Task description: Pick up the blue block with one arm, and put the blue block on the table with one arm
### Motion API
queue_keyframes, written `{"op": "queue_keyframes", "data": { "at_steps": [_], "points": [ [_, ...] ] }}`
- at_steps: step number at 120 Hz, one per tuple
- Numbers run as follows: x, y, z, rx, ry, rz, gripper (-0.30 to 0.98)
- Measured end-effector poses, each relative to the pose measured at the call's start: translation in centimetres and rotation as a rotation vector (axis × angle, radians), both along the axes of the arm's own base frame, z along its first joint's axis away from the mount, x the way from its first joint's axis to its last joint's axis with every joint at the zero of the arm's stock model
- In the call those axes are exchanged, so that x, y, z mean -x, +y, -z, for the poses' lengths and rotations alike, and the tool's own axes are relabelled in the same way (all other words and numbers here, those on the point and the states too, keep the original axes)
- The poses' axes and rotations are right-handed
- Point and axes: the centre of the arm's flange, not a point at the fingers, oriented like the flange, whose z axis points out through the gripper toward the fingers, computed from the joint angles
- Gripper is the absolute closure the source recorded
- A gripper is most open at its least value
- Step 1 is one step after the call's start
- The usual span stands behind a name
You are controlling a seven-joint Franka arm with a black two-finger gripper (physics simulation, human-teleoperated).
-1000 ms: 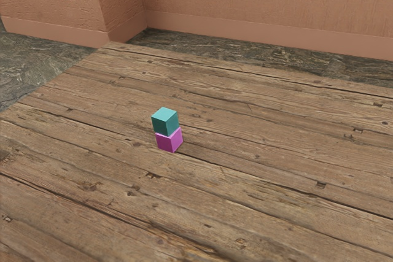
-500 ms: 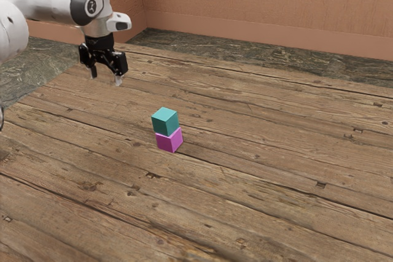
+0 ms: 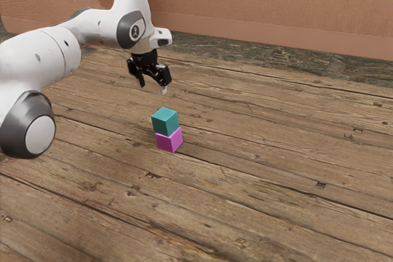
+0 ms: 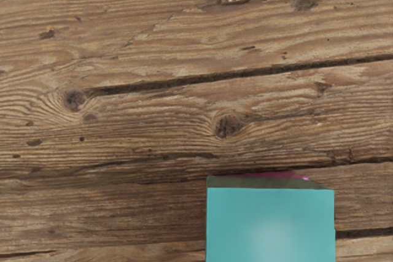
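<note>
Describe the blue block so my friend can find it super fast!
Find the wooden table, then the little stack of cubes standing on it. The blue block is the greenish-blue cube on top, while the pink block is underneath.

The arm (image 3: 49,53) reaches in from the exterior view's nine o'clock, gripper (image 3: 153,88) pointing down, fingers (image 3: 164,90) apart, at ten.

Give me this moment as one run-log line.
gripper: open, empty, above blue block | blue block: stacked on pink block | pink block: on table | pick: not yet made
</note>
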Motion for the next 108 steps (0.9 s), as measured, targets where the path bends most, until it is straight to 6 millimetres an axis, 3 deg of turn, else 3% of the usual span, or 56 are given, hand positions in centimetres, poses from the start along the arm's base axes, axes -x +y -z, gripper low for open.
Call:
{"op": "queue_keyframes", "data": {
  "at_steps": [25, 62, 108],
  "points": [
    [-1.1, -1.6, 3.9, 0.019, -0.007, 0.03, 0.02],
    [-1.3, -1.6, 7.3, 0.018, 0.007, 0.041, 0.02],
    [-1.5, -2.4, 7.4, 0.021, -0.016, 0.061, 0.02]
  ]
}}
